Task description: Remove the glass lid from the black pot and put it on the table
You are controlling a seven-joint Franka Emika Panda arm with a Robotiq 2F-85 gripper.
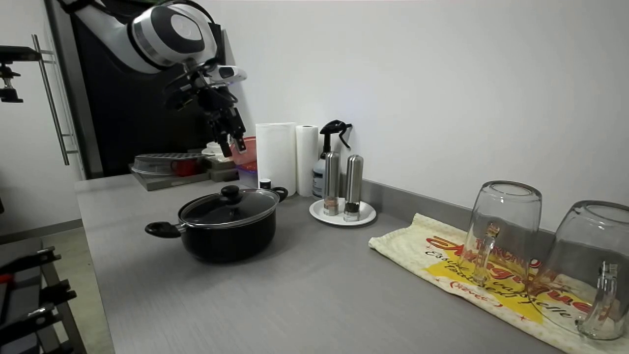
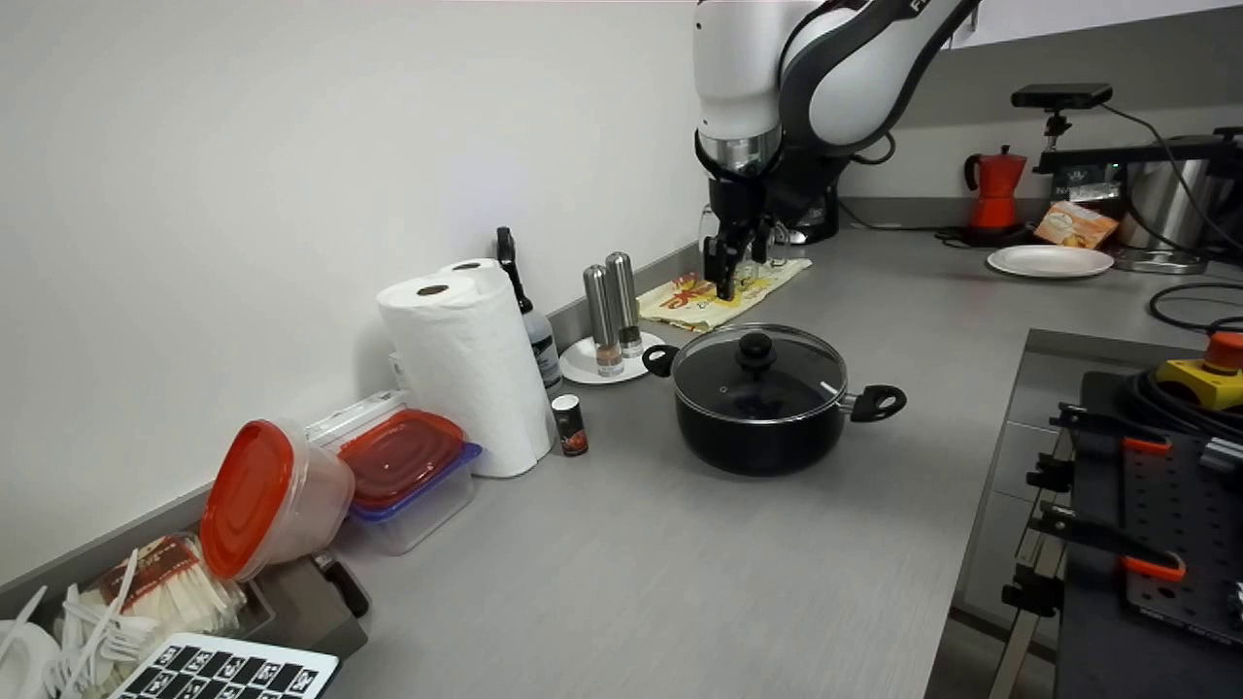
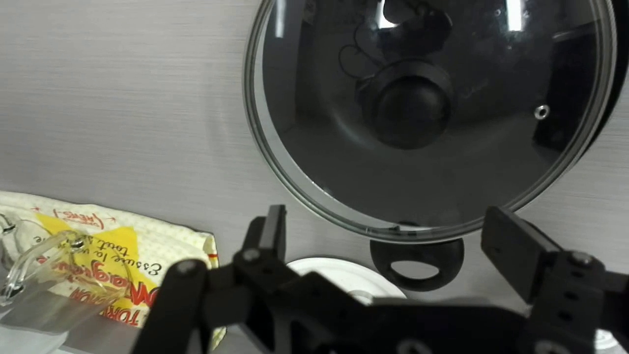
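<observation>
The black pot [image 1: 228,243] stands on the grey table [image 1: 304,305], and it also shows in an exterior view [image 2: 762,449]. The glass lid [image 1: 258,202] with its black knob lies on top of the pot, also seen in an exterior view [image 2: 714,381]. In the wrist view the lid [image 3: 471,167] fills the upper right, and one pot handle [image 3: 451,260] shows between the fingers. My gripper [image 3: 385,221] is open with nothing between its fingers. In both exterior views the gripper [image 1: 234,147] [image 2: 741,275] hangs above the pot's level, apart from the lid.
A white plate [image 1: 317,216] with two metal grinders stands beside the pot near the wall. A patterned cloth [image 1: 417,241] carries upturned glass mugs [image 1: 501,226]. Paper rolls [image 2: 456,359], a small dark jar [image 2: 570,427] and plastic containers [image 2: 418,495] stand along the wall.
</observation>
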